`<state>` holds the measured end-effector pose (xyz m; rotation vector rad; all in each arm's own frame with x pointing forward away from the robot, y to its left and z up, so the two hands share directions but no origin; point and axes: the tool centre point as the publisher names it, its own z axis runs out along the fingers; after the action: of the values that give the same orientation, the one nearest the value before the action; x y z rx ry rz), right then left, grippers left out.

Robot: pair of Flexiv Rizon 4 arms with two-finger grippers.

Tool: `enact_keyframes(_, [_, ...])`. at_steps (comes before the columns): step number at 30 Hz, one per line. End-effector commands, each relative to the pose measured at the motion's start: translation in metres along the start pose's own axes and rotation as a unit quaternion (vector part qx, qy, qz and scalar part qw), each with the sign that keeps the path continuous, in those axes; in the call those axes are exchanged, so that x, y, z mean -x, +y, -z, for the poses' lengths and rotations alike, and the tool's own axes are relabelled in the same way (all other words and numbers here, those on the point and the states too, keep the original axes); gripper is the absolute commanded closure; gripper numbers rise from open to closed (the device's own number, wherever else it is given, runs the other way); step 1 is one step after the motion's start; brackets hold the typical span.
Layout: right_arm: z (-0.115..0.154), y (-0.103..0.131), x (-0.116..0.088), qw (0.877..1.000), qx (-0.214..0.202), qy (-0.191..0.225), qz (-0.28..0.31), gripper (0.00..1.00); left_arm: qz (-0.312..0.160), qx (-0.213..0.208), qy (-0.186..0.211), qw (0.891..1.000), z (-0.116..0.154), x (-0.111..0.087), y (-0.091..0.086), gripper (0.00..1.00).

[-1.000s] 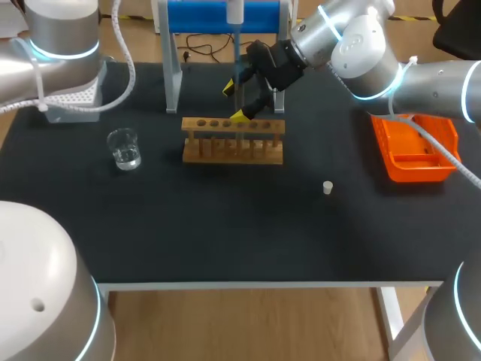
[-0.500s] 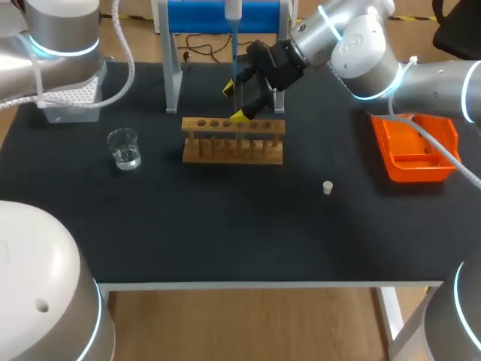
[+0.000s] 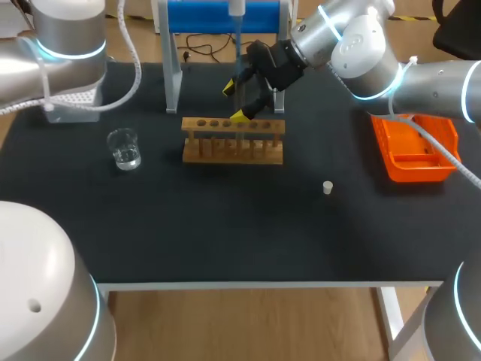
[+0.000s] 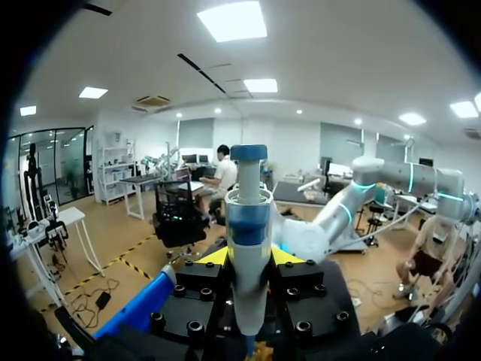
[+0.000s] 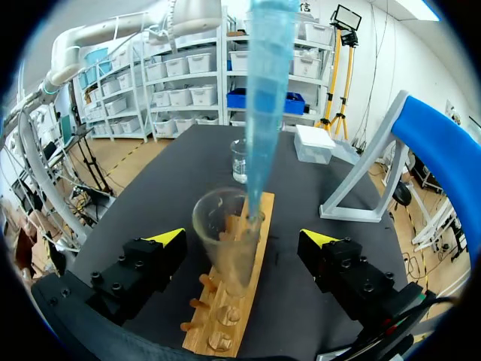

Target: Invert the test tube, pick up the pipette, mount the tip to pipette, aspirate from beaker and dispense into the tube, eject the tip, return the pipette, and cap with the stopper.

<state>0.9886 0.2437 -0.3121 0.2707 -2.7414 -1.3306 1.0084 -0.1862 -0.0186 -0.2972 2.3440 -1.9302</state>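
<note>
Pipette (image 3: 237, 9) shifted slightly; test tube (image 5: 224, 256) stands within the spread right pincer (image 5: 243, 238).

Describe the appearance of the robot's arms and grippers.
The left arm and right arm are silver-grey rounded tubes with glowing light-blue joint rings and white cables. The left gripper and right gripper are black bolted blocks with yellow fingertips.

Rack (image 3: 233, 141): bare light wood, matt. Test tube (image 5: 225, 256) and beaker (image 3: 123, 148): clear glass, glossy. Pipette tip (image 5: 267, 90): translucent blue plastic. Pipette (image 4: 246, 226): smooth white-and-blue plastic, slight sheen. Tabletop (image 3: 225, 233): matt black. Bin (image 3: 413, 147) at right edge: glossy orange plastic.
</note>
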Motion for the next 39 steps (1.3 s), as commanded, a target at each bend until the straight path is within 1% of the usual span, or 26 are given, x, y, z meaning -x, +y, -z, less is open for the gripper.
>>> enact_keyframes(1, [0.001, 0.0, 0.0, 1.0, -0.002, 0.001, 0.0, 0.0, 0.0, -0.006, 0.002, 1.0, -0.006, 0.002, 0.003, 1.0])
enact_keyframes(3, [0.001, 0.0, 0.0, 1.0, -0.002, 0.001, 0.0, 0.0, 0.002, -0.015, 0.005, 1.0, -0.007, 0.001, 0.004, 1.0])
enact_keyframes(19, [0.001, 0.0, 0.0, 1.0, -0.002, 0.001, 0.0, 0.0, 0.011, -0.007, 0.01, 1.0, -0.004, -0.011, 0.004, 1.0])
enact_keyframes(28, [0.001, 0.0, 0.0, 1.0, -0.002, 0.001, 0.0, 0.0, 0.016, -0.003, 0.003, 1.0, 0.002, -0.017, 0.007, 1.0])
enact_keyframes(32, [0.001, 0.0, 0.0, 1.0, -0.002, 0.001, 0.0, 0.0, 0.02, 0.006, -0.003, 1.0, 0.004, -0.018, 0.008, 1.0])
enact_keyframes(39, [0.001, 0.0, 0.0, 1.0, -0.002, 0.001, 0.0, 0.0, 0.021, 0.007, -0.01, 1.0, 0.009, -0.018, 0.012, 1.0])
